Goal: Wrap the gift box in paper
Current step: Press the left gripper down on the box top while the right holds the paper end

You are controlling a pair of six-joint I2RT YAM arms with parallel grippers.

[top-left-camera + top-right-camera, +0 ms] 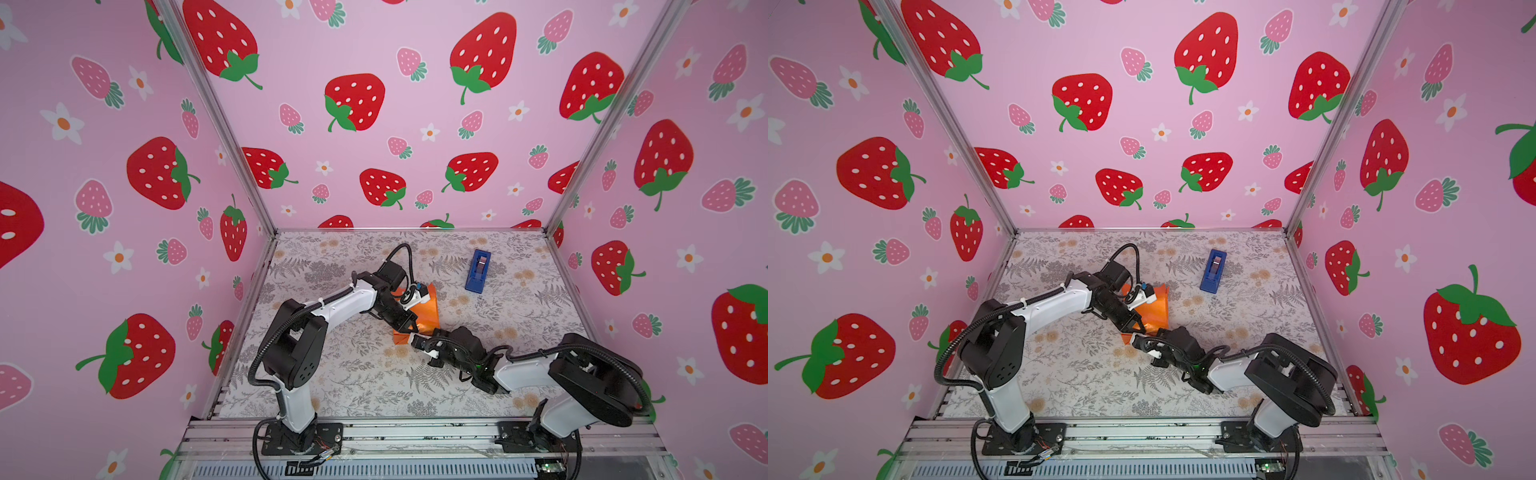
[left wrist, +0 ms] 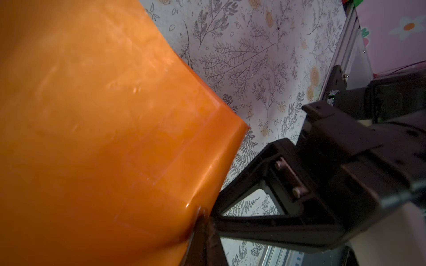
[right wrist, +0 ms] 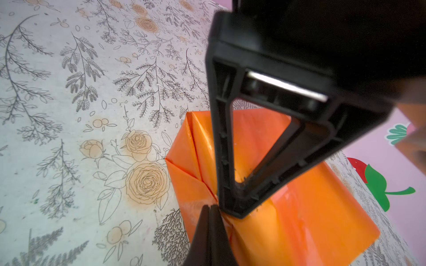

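Note:
The paper (image 1: 428, 309) (image 1: 1156, 307) shows its glossy orange side, folded round a boxy shape in mid-table. The gift box is hidden under it. In the right wrist view the paper (image 3: 299, 207) has creased triangular folds on its near end face. My left gripper (image 1: 412, 328) (image 1: 1140, 328) reaches over the parcel from the left, shut, with its tips (image 2: 202, 211) against the paper's (image 2: 103, 138) lower edge. My right gripper (image 1: 413, 340) (image 1: 1134, 341) (image 3: 209, 207) is shut, its tips touching the same folded end beside the left gripper's fingers (image 3: 221, 149).
A blue tape dispenser (image 1: 478, 271) (image 1: 1213, 271) lies at the back right on the floral table (image 1: 353, 374). Pink strawberry walls with metal posts close in three sides. A metal rail (image 1: 415, 434) with both arm bases runs along the front edge.

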